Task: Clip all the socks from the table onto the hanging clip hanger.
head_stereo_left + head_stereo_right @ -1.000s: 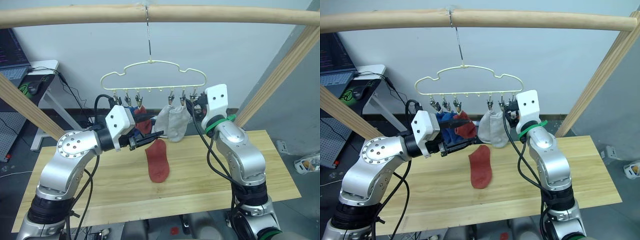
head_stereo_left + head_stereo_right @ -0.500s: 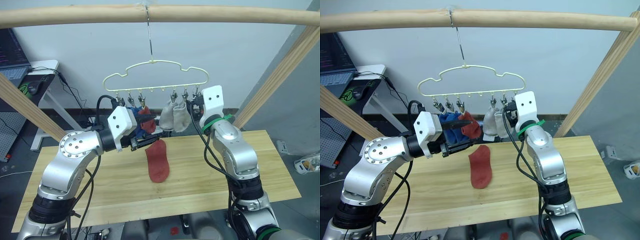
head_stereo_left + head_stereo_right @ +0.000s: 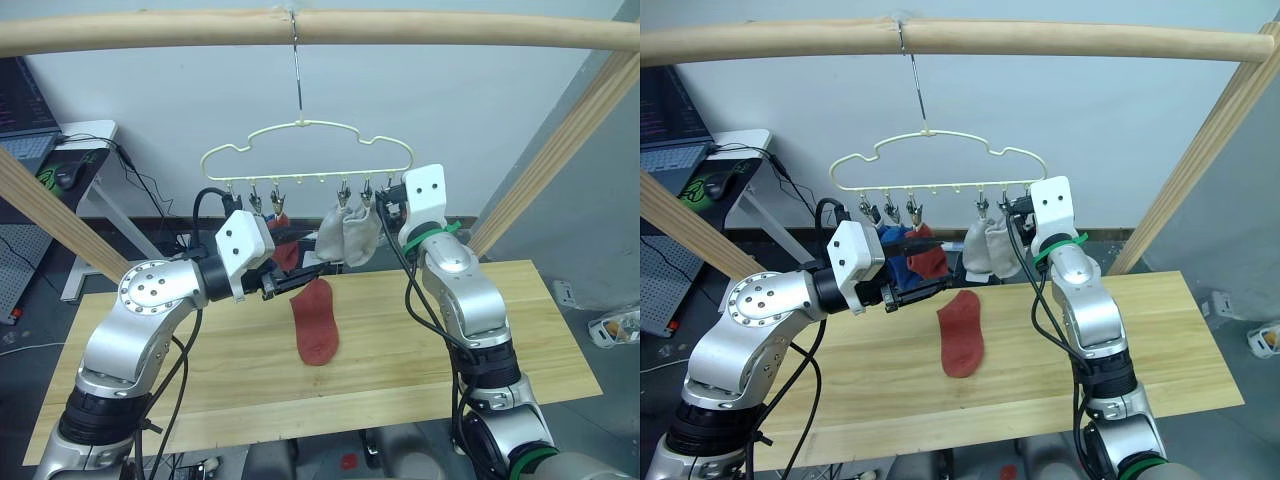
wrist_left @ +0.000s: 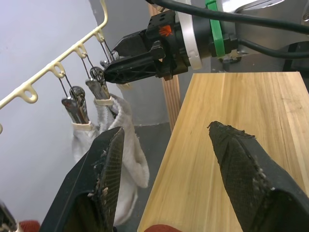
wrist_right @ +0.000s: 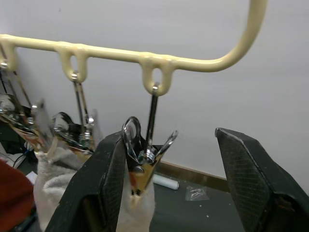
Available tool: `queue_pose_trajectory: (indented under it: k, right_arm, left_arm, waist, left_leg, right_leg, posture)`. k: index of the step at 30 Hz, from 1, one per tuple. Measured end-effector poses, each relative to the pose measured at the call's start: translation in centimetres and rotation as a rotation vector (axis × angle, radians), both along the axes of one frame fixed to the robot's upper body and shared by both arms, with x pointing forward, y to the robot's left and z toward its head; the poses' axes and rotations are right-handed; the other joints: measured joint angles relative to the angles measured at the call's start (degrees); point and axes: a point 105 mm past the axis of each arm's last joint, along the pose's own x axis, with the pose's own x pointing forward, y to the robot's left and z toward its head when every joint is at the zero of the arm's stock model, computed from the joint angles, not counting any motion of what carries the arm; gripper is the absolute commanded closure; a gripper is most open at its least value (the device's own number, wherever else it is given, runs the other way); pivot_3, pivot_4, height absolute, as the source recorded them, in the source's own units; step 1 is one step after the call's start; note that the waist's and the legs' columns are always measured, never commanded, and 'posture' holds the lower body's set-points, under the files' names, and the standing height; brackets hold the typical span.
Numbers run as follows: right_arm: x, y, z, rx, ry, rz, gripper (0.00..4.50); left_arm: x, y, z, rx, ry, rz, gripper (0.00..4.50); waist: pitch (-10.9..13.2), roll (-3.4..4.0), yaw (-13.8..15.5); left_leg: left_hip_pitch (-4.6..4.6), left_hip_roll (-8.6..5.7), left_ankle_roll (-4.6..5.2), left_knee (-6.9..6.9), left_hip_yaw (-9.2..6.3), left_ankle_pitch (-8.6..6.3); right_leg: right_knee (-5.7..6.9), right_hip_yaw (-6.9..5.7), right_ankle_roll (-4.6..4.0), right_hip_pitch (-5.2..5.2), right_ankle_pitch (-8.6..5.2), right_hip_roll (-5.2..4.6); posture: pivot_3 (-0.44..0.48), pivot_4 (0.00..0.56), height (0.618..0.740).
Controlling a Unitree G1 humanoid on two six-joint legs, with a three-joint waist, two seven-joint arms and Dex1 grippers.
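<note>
The pale-yellow clip hanger (image 5: 111, 54) hangs by its hook from a wooden pole. Two grey socks (image 3: 345, 235), a rust red sock (image 3: 287, 255) and blue socks (image 3: 898, 250) hang from its clips. Another rust red sock (image 3: 313, 322) lies flat on the table (image 3: 520, 330). My right gripper (image 5: 169, 135) is open around the end clip (image 5: 145, 154), which is empty. Just above the lying red sock my left gripper (image 4: 165, 128) is open and holds nothing, in front of the hanging blue and red socks.
A thick wooden pole (image 3: 320, 28) runs overhead. Slanted wooden posts stand at the left (image 3: 60, 215) and right (image 3: 560, 150). A small white desk (image 3: 85, 135) with a laptop and cables is at the far left, behind the table.
The hanger and its socks swayed right and came back. My right gripper shifted slightly left with the end clip. The left arm stayed almost still.
</note>
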Motion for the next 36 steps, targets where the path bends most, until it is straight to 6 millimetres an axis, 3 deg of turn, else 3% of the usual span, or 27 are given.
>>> queue_pose_trajectory:
  k: [4, 10, 28, 31, 34, 36]
  right_arm:
    - [0.4, 0.3, 0.5, 0.028, -0.007, -0.006, 1.53]
    - [0.5, 0.8, 1.1, 0.066, -0.018, 0.008, 3.39]
    - [0.5, 1.3, 1.0, 0.086, 0.009, 0.012, 3.39]
    - [0.4, 1.1, 1.1, 0.091, 0.008, 0.005, 2.76]
    - [0.3, 1.1, 1.4, 0.093, -0.001, 0.004, 1.75]
    - [0.3, 1.1, 1.4, 0.093, 0.001, 0.003, 1.75]
  left_arm:
    - [0.0, 0.0, 0.0, 0.000, 0.000, 0.000, 1.50]
    - [0.0, 0.0, 0.0, 0.001, -0.001, 0.001, 1.50]
    - [0.0, 0.0, 0.0, 0.001, -0.004, 0.002, 1.50]
    - [0.0, 0.0, -0.1, 0.000, -0.003, 0.002, 1.50]
    - [0.0, 0.0, -0.1, 0.000, -0.002, 0.002, 1.50]
    - [0.0, 0.0, -0.1, 0.000, -0.002, 0.002, 1.50]
  waist:
    - [0.00, 0.00, -0.03]
    - [0.00, 0.00, 0.00]
    - [-0.01, 0.01, 0.00]
    - [-0.01, 0.01, 0.00]
    - [-0.01, 0.01, 0.00]
    - [-0.01, 0.01, 0.00]
  left_leg:
    - [0.00, 0.00, 0.00, 0.01, 0.00, 0.00]
    - [0.00, 0.00, 0.00, 0.01, 0.00, 0.00]
    - [0.00, 0.00, 0.00, 0.01, 0.00, 0.00]
    - [0.00, 0.00, 0.00, 0.01, 0.00, 0.00]
    - [0.00, 0.00, 0.00, 0.01, 0.00, 0.00]
    - [0.00, 0.00, 0.00, 0.01, -0.01, 0.00]
  right_leg:
    - [0.01, 0.00, -0.02, 0.00, 0.01, 0.00]
    - [0.01, 0.00, -0.02, 0.00, 0.02, -0.01]
    - [0.02, 0.00, -0.03, 0.00, 0.02, -0.01]
    - [0.02, 0.00, -0.03, 0.00, 0.02, -0.01]
    - [0.02, 0.00, -0.03, 0.00, 0.02, -0.01]
    - [0.02, -0.01, -0.03, 0.00, 0.02, -0.01]
  posture:
    - [-0.141, 0.166, 0.740]
    - [-0.139, 0.166, 0.740]
    - [-0.141, 0.166, 0.740]
    - [-0.141, 0.167, 0.740]
    - [-0.141, 0.167, 0.740]
    - [-0.140, 0.167, 0.740]
